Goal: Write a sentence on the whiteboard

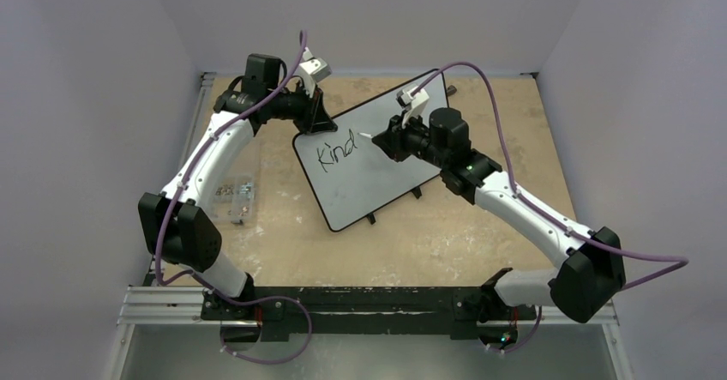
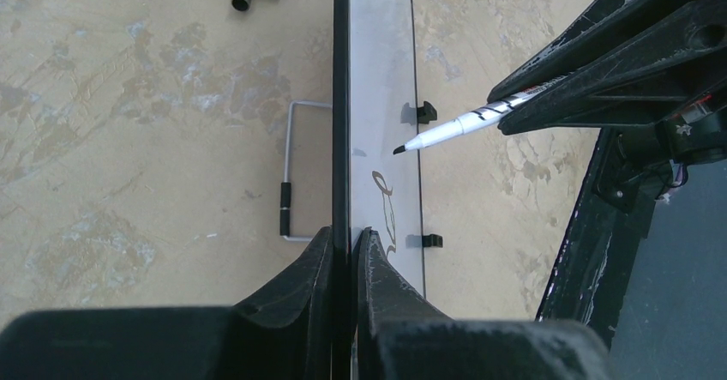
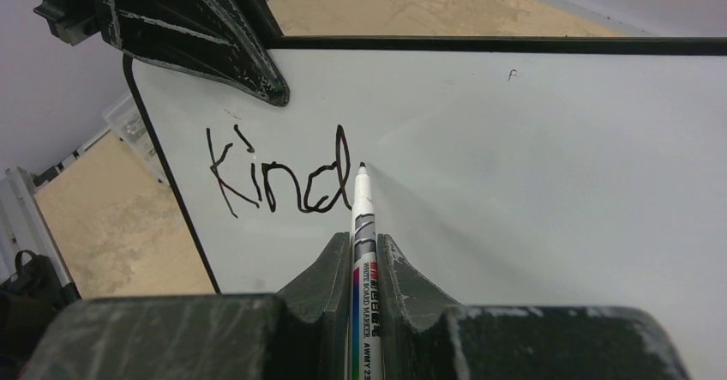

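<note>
Jaws, left: clenched on the whiteboard (image 1: 377, 170), one finger on each side of its black rim, at the upper left edge near the rounded corner.
Jaws, right: clamped around a marker (image 3: 362, 234), the barrel lying in the narrow slot between the two fingers, cap off, tip pointing away from the wrist.
Marker tip: at the board face just right of the letter "d"; whether it touches the surface cannot be told.
Whiteboard position: standing tilted on the counter (image 1: 283, 251), mid-field between the two arms, its written face toward the right arm.
Sentence (image 3: 279, 178): black handwriting reading "Kind", in the upper left area of the face, close to the left rim.
Edges: the thin black rim runs all round; small black feet (image 2: 426, 112) project at the lower edge; a wire stand (image 2: 291, 174) sits behind the board.
Open room, board: unwritten white face extends right of the marker tip and below the word.
Open room, counter: beige surface shows around the board; a clear parts box (image 1: 233, 198) lies well to the left, beside the left arm; walls close off the far and side edges.
</note>
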Motion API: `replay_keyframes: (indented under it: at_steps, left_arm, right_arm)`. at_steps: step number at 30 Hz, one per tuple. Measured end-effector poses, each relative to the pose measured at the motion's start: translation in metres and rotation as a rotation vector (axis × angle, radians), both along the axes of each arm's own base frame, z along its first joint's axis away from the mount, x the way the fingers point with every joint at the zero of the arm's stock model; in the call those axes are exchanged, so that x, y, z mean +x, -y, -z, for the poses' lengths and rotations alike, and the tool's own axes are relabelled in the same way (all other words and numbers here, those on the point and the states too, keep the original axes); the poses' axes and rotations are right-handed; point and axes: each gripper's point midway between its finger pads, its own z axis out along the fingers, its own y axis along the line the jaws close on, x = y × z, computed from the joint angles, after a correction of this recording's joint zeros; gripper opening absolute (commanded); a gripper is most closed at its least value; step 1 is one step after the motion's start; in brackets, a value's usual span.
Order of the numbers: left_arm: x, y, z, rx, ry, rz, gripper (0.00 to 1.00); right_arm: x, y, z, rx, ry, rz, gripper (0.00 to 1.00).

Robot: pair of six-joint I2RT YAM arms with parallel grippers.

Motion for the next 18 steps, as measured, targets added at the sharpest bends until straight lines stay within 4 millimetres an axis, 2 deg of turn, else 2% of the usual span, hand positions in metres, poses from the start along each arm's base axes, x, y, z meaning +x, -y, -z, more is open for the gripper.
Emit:
replay_keyframes:
  at_steps: [12,18]
  left_arm:
    - [0.000,0.000,0.000,0.002,0.000,0.002,0.00]
    - [0.000,0.000,0.000,0.003,0.002,0.003,0.00]
  right_arm:
    - [0.002,-0.001,0.013,-0.017,-0.025,0.001,0.00]
    - [-0.004,0.003,0.028,-0.033,-0.049,0.002,0.00]
